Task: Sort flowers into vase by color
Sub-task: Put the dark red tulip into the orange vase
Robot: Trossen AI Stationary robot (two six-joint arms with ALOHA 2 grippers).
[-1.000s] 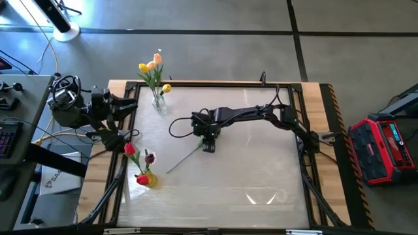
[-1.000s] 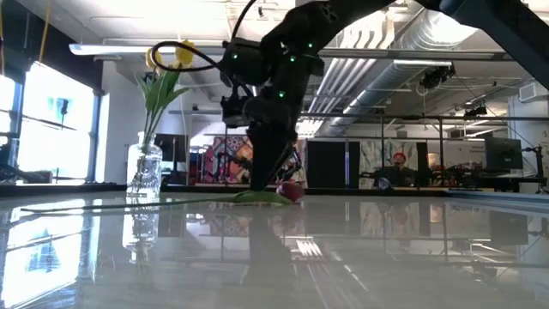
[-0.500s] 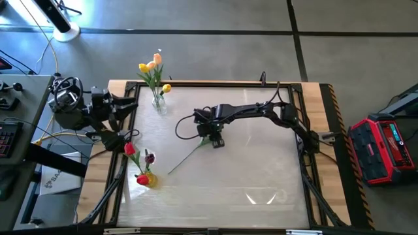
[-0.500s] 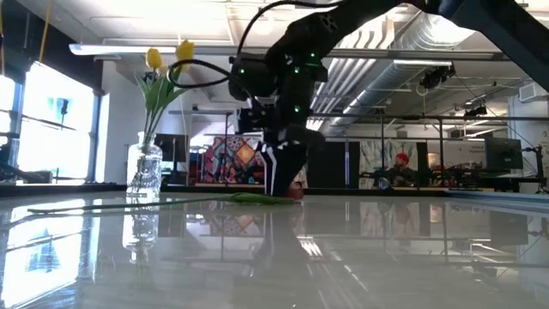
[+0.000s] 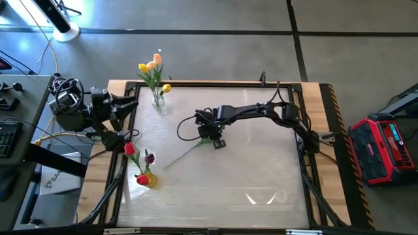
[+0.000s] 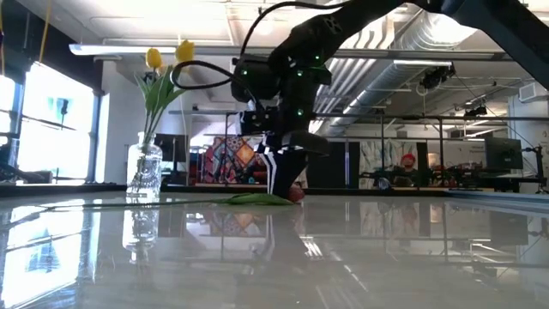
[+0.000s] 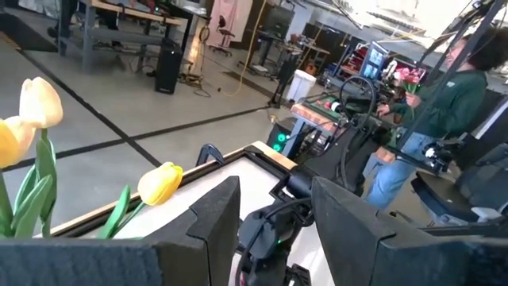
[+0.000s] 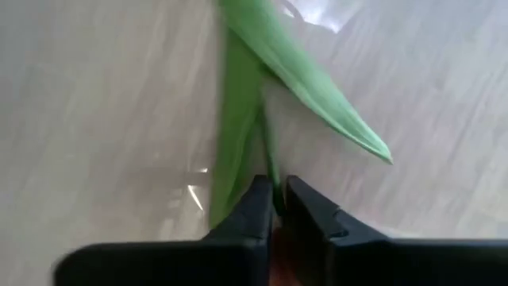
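Flowers: one tulip (image 5: 185, 152) is lying on the table (image 5: 261, 170). The right gripper (image 5: 217, 141) is pinching its green stem near the head. The left gripper (image 7: 274, 218) is waiting half open at the table's left edge.

Even bright overhead light; glossy worktop (image 5: 261, 170) throws glare patches near its front edge and mirrors the ceiling lights in the low view; window at left there blown out; arm backlit, near silhouette; right wrist view blurred, leaf (image 8: 317, 95) soft.

Yellow and peach tulips (image 5: 150, 65), red and maroon tulips (image 5: 138, 163), green stem (image 8: 238, 119)
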